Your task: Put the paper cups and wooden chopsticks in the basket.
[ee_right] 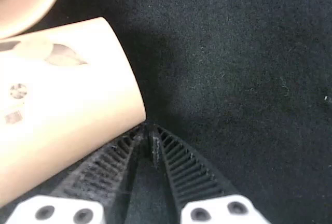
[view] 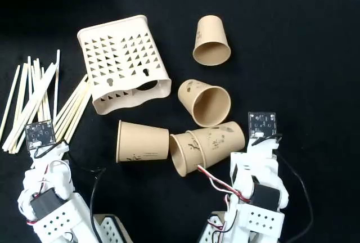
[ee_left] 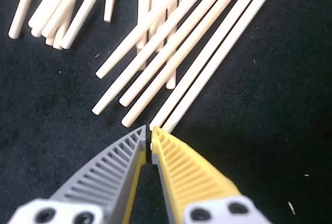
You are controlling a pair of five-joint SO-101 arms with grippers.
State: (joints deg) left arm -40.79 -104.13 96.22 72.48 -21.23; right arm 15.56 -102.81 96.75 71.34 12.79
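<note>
Near edge of the black bench (view: pixel 315 57): the left hand (ee_left: pixel 150 134), fingers pressed together and holding nothing, has its tips just beside the nearest ends of the wooden chopsticks (ee_left: pixel 171 63). The right hand (ee_right: pixel 153 135), likewise closed and empty, has its tips just beside the wall of a lying paper cup (ee_right: pixel 62 105). Beyond are five paper cups, all on their sides: a single cup (view: pixel 142 141), a nested pair (view: pixel 205 142), a farther cup (view: pixel 205 102) and a farthest cup (view: pixel 211 41). One white basket (view: pixel 124 70) lies tipped over between cups and chopsticks. The chopsticks overlap too much to count.
</note>
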